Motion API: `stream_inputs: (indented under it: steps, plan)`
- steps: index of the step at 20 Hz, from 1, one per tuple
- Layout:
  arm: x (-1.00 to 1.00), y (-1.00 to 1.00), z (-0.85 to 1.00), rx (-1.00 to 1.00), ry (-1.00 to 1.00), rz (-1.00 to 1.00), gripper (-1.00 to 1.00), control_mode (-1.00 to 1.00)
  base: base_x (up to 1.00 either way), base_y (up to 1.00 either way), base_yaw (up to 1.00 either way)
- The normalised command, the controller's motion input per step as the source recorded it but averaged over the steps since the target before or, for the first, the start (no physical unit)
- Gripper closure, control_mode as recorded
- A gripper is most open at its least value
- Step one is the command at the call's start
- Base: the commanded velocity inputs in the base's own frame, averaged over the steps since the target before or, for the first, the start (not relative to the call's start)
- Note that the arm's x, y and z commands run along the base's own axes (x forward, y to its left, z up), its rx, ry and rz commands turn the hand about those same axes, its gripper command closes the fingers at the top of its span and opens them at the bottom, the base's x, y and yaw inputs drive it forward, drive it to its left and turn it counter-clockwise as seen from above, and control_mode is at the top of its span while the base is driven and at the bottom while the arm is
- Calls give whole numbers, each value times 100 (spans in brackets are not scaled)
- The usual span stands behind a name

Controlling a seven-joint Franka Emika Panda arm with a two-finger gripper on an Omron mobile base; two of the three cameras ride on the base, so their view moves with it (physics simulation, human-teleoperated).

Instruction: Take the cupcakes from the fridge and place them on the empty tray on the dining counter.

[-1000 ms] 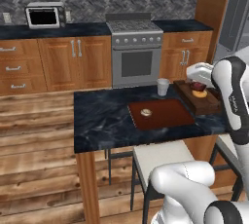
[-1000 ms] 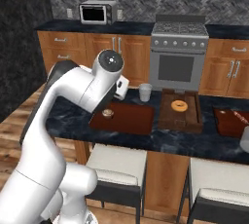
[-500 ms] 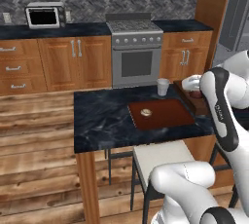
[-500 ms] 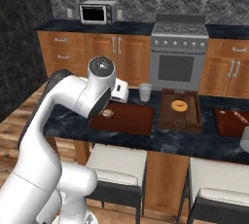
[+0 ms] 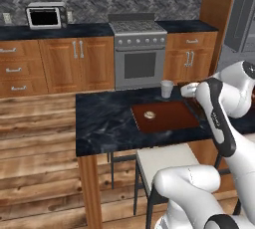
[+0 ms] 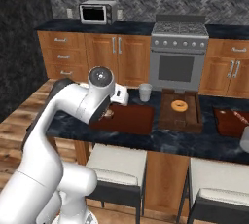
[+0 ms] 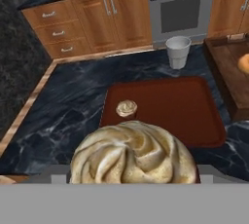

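My gripper (image 5: 189,90) is shut on a cupcake (image 7: 134,156), whose cream swirl bulges up at the bottom of the hand view and hides my fingertips. It hangs over the near edge of the dark reddish-brown tray (image 5: 169,117) on the dining counter (image 5: 103,123). A second cupcake (image 5: 149,115) stands on the tray's left part; the hand view has that cupcake (image 7: 126,108) just beyond the held one, on the tray (image 7: 170,106). From the right base view, the gripper (image 6: 119,95) sits above the tray (image 6: 130,120), with the arm covering its left end.
A grey cup (image 5: 167,88) stands just beyond the tray. To the tray's right lies a wooden board (image 6: 180,116) with a donut (image 6: 179,105), then another reddish tray (image 6: 231,122). White-seated stools (image 6: 116,169) stand under the counter's near edge. Stove and wooden cabinets line the far wall.
The hand with the cupcake has moved left and down, toward the tray. The arm's elbow has dropped lower. The cupcake on the tray has not moved.
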Motion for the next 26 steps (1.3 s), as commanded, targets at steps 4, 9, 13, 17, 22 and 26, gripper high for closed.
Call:
stream_inputs:
  steps: [4, 9, 13, 17, 22, 26]
  plan:
    - [29, 0, -27, 0, -2, 0, 100, -100, 0, 0, 0]
    - [31, 0, -31, 0, -2, 2, 100, -100, 0, 0, 0]
    - [33, -6, -28, 0, 0, 3, 100, -100, 0, 0, 0]
    - [31, -8, -26, 0, 0, 1, 100, -100, 0, 0, 0]
    - [23, -14, -30, 0, 0, 0, 100, -100, 0, 0, 0]
    - [32, -7, -32, 0, 0, 0, 100, -100, 0, 0, 0]
